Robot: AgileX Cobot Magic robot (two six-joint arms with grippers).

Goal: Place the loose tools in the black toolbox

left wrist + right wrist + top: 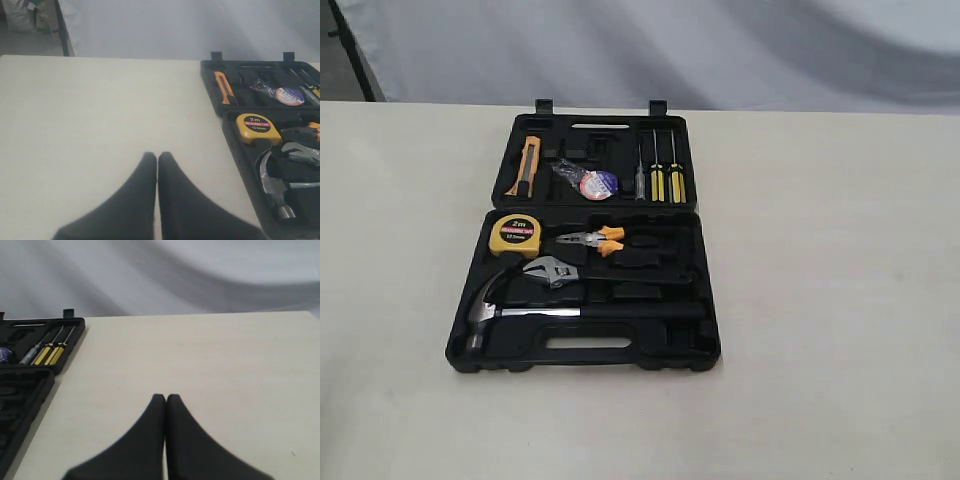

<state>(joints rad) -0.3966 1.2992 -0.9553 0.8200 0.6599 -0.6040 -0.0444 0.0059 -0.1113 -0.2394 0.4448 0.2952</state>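
In the exterior view, the black toolbox (710, 345) lies wide open on the pale tabletop (840, 300), with one half near and one half far. The hammer (550, 313) lies in the near half, along the side with the slot handle. The wrench (555, 271) sits just above it in its own dip. The yellow tape measure (517, 233) and the orange pliers (595, 240) are in that half too. The tape roll (597, 184) rests in the far half, between an orange knife (527, 167) and a row of screwdrivers (660, 175). No arm shows in this view. In the left wrist view, the left gripper (157, 160) hangs over bare tabletop with its jaws pressed together and nothing between them. The toolbox is off to one side, well apart, and the hammer head, wrench head and tape roll can be seen lying inside it. In the right wrist view, the right gripper (166, 399) also has its jaws closed on nothing, above bare tabletop. Only a corner of the toolbox shows there, with the screwdrivers in it.
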